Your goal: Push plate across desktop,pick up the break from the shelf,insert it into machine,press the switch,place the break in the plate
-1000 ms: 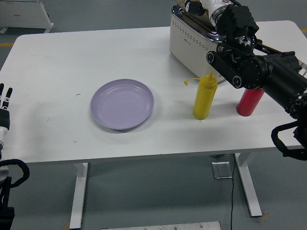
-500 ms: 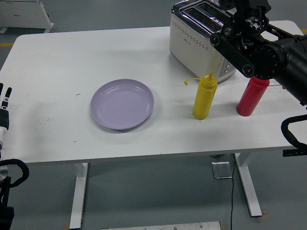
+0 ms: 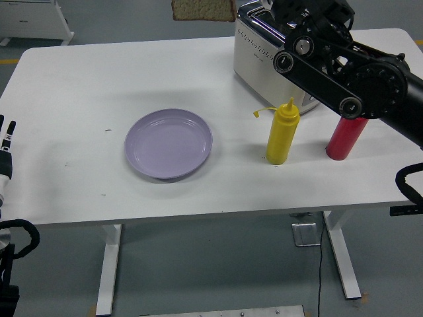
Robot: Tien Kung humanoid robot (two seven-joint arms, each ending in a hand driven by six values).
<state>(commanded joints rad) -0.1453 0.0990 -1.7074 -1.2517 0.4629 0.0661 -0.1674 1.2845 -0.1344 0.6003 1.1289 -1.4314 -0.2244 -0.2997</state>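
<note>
A white bench [image 3: 99, 79] fills most of the view, standing on white legs over a grey floor [image 3: 218, 264]. At the top left corner a piece of white furniture [image 3: 30, 20] stands on the floor beyond the bench. A flat metal box [image 3: 305, 234] lies on the floor under the bench's right end, with a black cable [image 3: 320, 271] running down past it.

A lilac plate [image 3: 169, 143] sits left of the bench's middle, and nothing lies in it. A yellow squeeze bottle [image 3: 282, 132] stands upright to its right, well apart from it, with its small cap strap sticking out to the left. A red bottle [image 3: 345, 137] stands further right, its top hidden behind the right arm [image 3: 344, 72]. A silver toaster [image 3: 264, 56] stands at the far side of the bench, behind the two bottles; its slots are partly covered by the arm.

A slice of bread [image 3: 203, 8] shows at the top edge, above and left of the toaster, over the far edge of the bench and touching nothing that can be seen. The right arm reaches in from the right across the toaster's top. The right robot hand [image 3: 310, 10] is at the top edge, and whether it is clenched or released cannot be told.

The left robot hand [image 3: 6, 142] rests at the left edge beside the bench, fingers straight and grasping nothing.
</note>
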